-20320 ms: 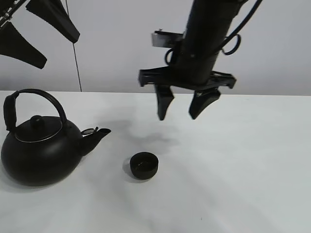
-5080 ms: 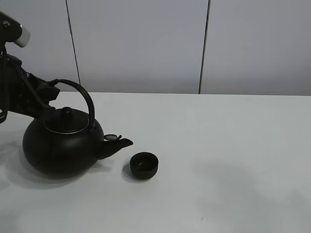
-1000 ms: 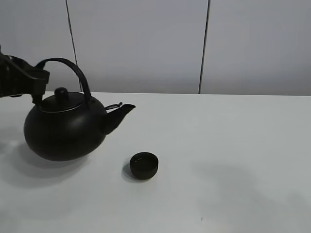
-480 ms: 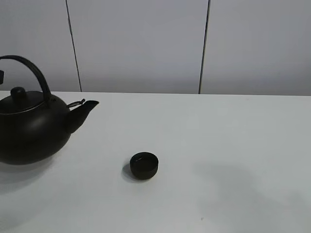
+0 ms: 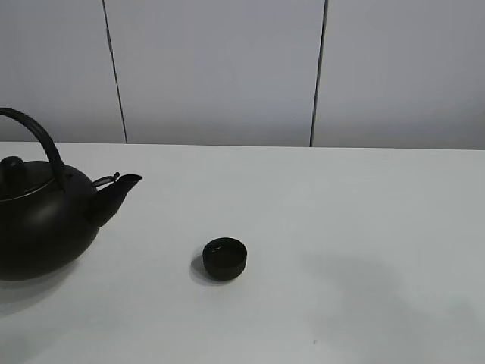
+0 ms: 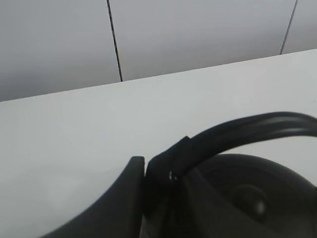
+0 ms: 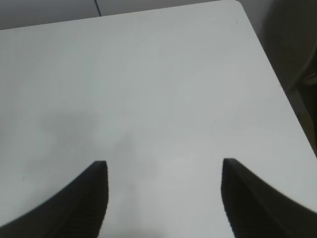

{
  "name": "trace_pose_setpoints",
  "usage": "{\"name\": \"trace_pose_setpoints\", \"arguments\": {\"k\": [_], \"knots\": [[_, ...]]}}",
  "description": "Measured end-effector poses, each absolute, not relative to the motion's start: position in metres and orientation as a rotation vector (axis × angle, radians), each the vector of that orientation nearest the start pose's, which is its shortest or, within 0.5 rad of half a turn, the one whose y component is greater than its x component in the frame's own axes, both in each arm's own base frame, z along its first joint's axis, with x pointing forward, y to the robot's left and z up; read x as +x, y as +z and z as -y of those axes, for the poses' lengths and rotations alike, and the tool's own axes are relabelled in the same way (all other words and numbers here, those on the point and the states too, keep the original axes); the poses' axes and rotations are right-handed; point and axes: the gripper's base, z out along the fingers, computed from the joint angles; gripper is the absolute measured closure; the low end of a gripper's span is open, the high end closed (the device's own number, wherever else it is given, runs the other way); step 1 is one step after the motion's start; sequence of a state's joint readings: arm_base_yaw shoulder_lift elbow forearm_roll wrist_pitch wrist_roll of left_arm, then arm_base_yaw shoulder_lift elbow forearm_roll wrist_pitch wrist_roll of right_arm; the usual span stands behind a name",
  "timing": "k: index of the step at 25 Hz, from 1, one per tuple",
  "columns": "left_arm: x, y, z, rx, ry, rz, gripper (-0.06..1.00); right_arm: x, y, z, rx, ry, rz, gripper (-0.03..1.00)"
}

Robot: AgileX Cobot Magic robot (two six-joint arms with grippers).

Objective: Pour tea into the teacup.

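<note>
The small black teacup stands on the white table, near the middle. The large black kettle is at the far left, partly cut off by the frame edge, upright, with its spout pointing right toward the cup but well short of it. In the left wrist view my left gripper is shut on the kettle's arched handle, above the lid knob. My right gripper is open and empty over bare table. Neither gripper shows in the exterior view.
The table's right edge and corner show in the right wrist view, with a dark shape beyond it. A grey panelled wall stands behind the table.
The kettle has moved left and lower, away from the teacup, over the last second. The teacup has not moved.
</note>
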State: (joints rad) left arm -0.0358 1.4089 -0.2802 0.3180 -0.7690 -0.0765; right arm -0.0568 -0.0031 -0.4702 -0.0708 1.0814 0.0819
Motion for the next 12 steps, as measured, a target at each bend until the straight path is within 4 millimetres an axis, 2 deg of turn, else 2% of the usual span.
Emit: {"name": "trace_pose_setpoints", "arguments": {"k": [12], "knots": [[0.232,0.155,0.031,0.329,-0.161,-1.798,0.81,-0.003,0.267,0.005,0.148,-0.070,-2.085,0.51]]}}
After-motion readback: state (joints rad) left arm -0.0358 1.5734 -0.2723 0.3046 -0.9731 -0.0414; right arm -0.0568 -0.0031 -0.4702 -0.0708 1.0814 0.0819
